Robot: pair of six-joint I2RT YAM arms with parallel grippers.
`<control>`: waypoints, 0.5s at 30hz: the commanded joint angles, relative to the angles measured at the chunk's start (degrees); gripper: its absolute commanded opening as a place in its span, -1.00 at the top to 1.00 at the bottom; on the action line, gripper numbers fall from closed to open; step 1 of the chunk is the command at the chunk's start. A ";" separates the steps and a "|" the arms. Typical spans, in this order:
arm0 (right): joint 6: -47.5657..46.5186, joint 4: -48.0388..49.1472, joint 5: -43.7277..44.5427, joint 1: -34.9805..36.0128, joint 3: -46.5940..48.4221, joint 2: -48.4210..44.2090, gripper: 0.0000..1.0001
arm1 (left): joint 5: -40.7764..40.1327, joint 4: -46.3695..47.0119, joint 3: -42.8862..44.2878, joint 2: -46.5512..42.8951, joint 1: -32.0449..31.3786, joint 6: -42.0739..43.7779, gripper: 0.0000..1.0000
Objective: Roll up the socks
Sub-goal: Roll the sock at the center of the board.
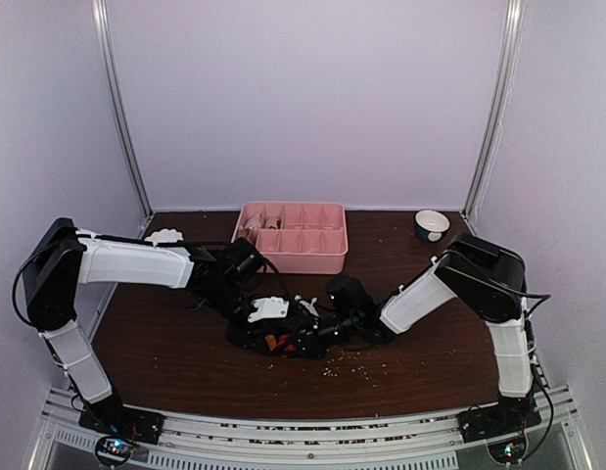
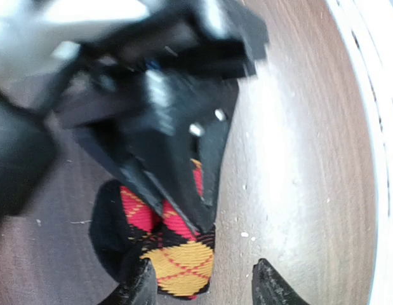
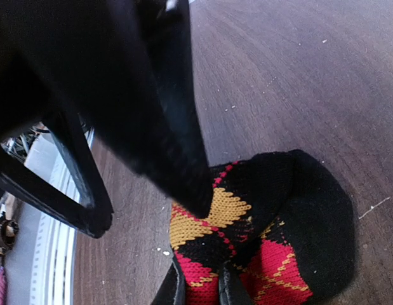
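Black sock (image 3: 291, 216) with red and yellow-orange argyle diamonds, bunched and folded over into a rounded lump, plain black end bulging outward; lying on the dark wooden table (image 1: 165, 343), near front centre.

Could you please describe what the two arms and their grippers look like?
The left arm and right arm have white shell links between boxy black joint housings, with thin black cables looping alongside. The left gripper and right gripper are black, with narrow tapered fingers.
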 commanded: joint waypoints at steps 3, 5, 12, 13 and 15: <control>5.13 -14.41 4.84 -2.21 -3.15 7.63 1.00 | -4.04 5.44 -1.81 2.28 -1.24 4.56 -0.01; 6.09 -13.98 3.82 -2.59 -2.92 7.94 1.00 | -5.82 5.31 -0.94 3.72 -1.62 4.57 0.08; 7.95 -13.99 2.71 -3.00 -2.56 7.85 0.91 | -9.61 0.77 4.75 10.84 -2.75 4.45 0.69; 8.32 -12.87 2.82 -3.06 -3.21 7.45 0.82 | -9.91 -0.38 5.89 12.11 -2.80 4.31 0.80; 8.77 -10.07 3.53 -3.23 -5.26 6.02 0.57 | -9.12 -3.17 8.04 13.86 -2.81 4.28 0.96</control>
